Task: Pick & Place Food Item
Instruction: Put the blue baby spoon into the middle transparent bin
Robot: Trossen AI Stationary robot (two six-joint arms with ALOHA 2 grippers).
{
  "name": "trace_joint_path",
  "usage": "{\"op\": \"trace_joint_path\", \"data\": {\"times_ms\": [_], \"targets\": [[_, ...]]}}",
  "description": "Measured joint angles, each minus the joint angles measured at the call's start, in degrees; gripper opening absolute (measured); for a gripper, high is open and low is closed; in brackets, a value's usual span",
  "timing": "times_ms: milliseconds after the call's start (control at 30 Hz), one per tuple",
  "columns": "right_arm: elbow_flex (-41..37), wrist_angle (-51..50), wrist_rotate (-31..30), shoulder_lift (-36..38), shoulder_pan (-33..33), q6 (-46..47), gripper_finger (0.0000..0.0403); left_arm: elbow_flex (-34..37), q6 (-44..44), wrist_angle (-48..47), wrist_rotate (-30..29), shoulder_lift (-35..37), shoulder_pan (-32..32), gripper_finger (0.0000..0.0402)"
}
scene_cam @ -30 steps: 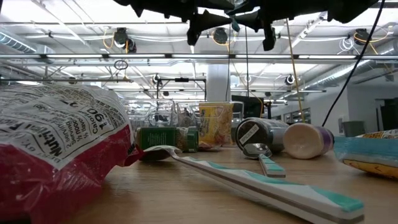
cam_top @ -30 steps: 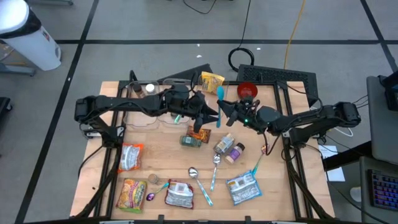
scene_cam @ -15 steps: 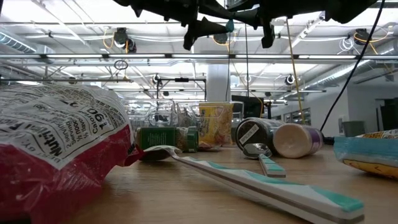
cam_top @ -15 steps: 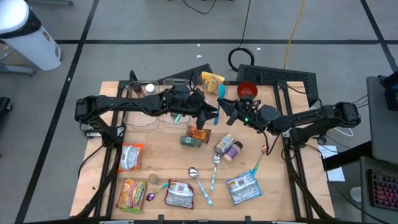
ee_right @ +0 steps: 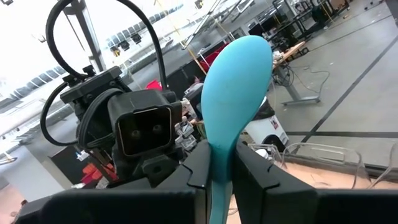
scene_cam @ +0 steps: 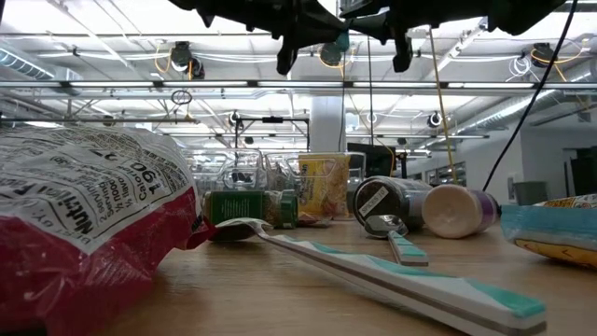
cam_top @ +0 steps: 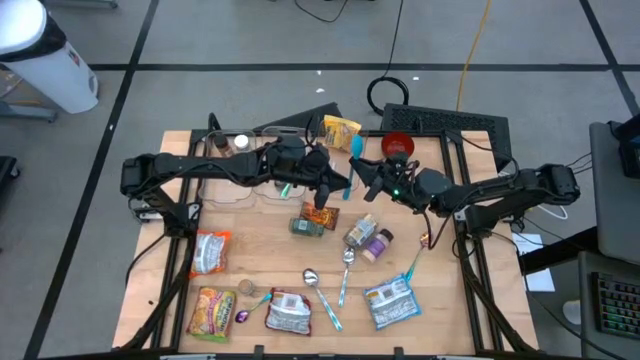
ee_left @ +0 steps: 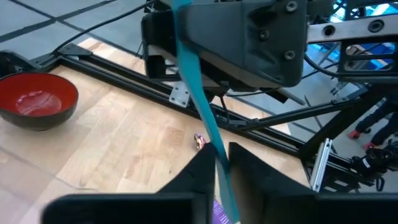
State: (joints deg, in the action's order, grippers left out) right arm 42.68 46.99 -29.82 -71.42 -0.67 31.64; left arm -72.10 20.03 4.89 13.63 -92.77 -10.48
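Both arms meet high above the middle of the desk (cam_top: 180, 300), the right end effector (cam_top: 356, 171) clenched on the bowl end of a teal spoon (cam_top: 353, 160) while the left end effector (cam_top: 343, 185) pinches its handle, so a handover looks midway. No food item appears moved; the snack packets (cam_top: 210, 312) lie untouched near the front edge. Clutter crowds below, though the air around the arms is open.

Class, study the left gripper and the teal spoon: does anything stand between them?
Nothing visible does. The teal spoon has its handle directly between the fingers of the left gripper, which are closed on it. The right gripper grips the same spoon just below its bowl, above the table.
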Motion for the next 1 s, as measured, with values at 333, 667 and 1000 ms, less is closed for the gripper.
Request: {"op": "trace_joint_path", "data": {"times_ms": [333,667,1000], "targets": [[0.0,-0.12,-0.16,0.04,0.02,-0.03,0.0027,0.06,1.79,-0.19,0.0,0.0,-0.46,0.0017],[-0.04,-0.08,1.13,0.04,0.02,0.06,0.0033,0.07,2.6,-0.31,0.04,0.04,-0.48,0.0006],[0.0,0.34,2.6,0.04,-0.09,1.41,0.0125,0.07,2.36,-0.14,1.55,-0.09,-0.51,0.0004]]}}
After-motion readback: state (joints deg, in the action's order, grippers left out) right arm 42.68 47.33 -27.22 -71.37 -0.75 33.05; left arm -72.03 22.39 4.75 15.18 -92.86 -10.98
